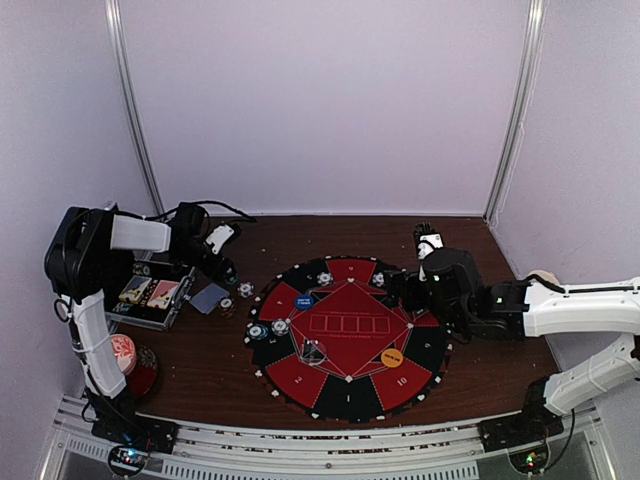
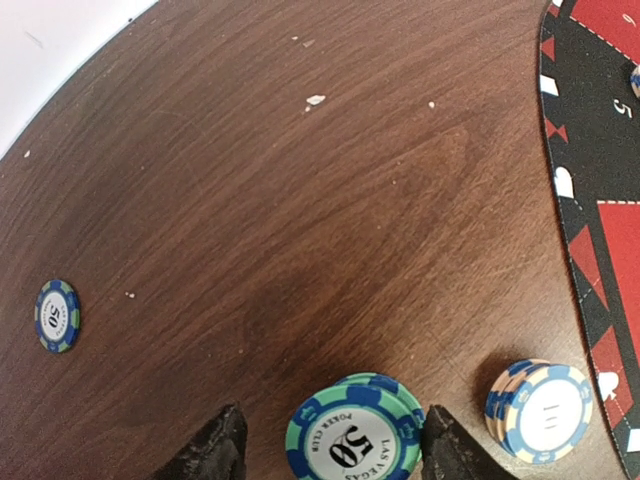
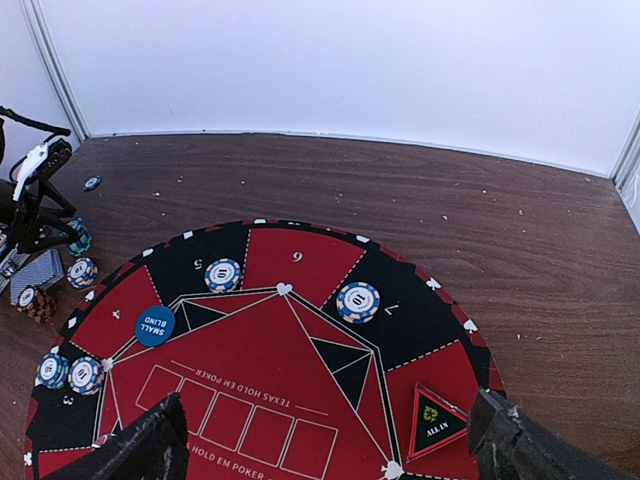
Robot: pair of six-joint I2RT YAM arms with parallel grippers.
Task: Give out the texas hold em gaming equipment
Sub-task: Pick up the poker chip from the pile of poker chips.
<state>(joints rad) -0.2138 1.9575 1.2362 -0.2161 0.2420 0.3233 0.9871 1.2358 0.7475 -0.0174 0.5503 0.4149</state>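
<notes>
A stack of teal poker chips marked 50 stands on the brown table between my left gripper's fingers. The right finger touches the stack's edge and the left finger stands a little off it, so the gripper is open. Beside it is a white-and-blue chip stack, and a lone 50 chip lies farther off. My right gripper hovers open and empty over the round mat. On the mat lie chips, a blue button and an orange button.
An open case with cards sits at the left. Grey-blue cards lie between it and the mat. A red-and-white disc lies near the left arm's base. A triangular ALL IN marker is on the mat. White walls enclose the table.
</notes>
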